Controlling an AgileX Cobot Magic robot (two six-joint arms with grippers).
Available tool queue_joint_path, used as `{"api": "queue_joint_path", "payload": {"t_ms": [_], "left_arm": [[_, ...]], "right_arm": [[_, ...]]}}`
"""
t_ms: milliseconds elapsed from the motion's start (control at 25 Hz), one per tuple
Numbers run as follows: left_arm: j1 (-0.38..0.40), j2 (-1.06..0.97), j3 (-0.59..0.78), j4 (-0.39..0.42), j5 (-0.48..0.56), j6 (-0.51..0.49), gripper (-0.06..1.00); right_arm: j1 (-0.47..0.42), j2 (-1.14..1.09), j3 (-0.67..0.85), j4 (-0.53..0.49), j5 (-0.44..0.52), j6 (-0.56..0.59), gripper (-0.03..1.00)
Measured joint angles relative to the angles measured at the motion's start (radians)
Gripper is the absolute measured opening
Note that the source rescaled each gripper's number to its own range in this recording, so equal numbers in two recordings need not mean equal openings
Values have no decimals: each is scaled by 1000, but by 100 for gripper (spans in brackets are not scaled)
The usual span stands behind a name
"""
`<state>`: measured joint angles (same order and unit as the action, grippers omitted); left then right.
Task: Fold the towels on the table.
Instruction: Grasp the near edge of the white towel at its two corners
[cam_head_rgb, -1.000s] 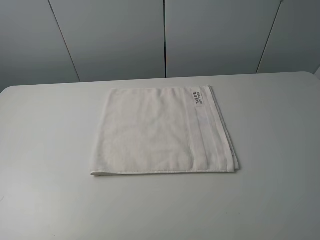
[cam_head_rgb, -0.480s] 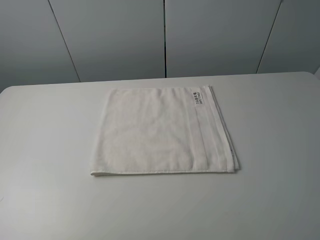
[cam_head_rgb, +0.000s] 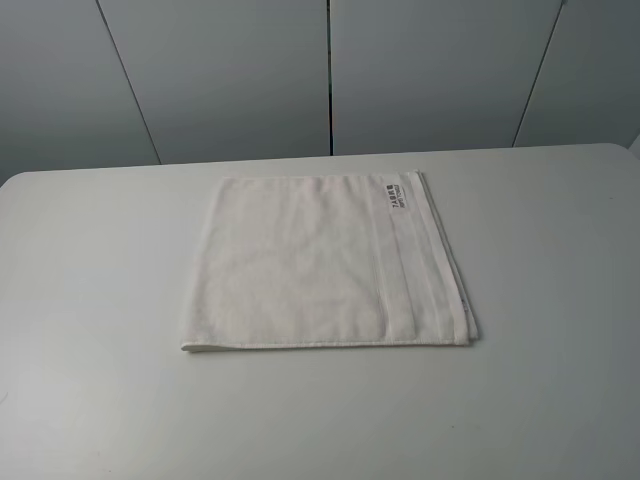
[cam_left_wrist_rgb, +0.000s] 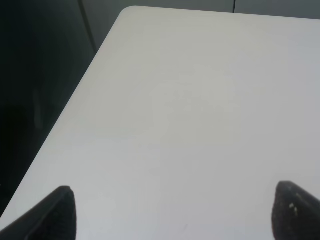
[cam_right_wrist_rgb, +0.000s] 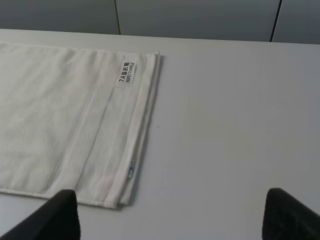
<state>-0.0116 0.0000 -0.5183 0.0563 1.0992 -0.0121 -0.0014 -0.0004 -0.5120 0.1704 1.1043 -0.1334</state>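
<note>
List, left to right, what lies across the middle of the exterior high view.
Bare table → plain field of the towel → its woven border band → bare table again.

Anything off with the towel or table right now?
Nothing stands out. The towel lies flat on the table, edges fairly even, label face up at its far right corner; no stains or tears visible.

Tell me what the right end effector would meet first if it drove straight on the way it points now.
Most likely the bare table: the open right end effector points at tabletop just beside the banded edge of the towel, not at the cloth. Depth is unclear from the wrist view.
</note>
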Motion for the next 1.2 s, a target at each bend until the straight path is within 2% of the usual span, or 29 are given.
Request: {"api": "queue_joint_path", "payload": {"t_ms": [680, 1200], "left_arm": [[0, 0, 0, 0, 0, 0, 100], [0, 0, 0, -15, -2, 0, 100]], "right_arm": [[0, 0, 0, 0, 0, 2, 79], [0, 0, 0, 16, 0, 48, 79]]}}
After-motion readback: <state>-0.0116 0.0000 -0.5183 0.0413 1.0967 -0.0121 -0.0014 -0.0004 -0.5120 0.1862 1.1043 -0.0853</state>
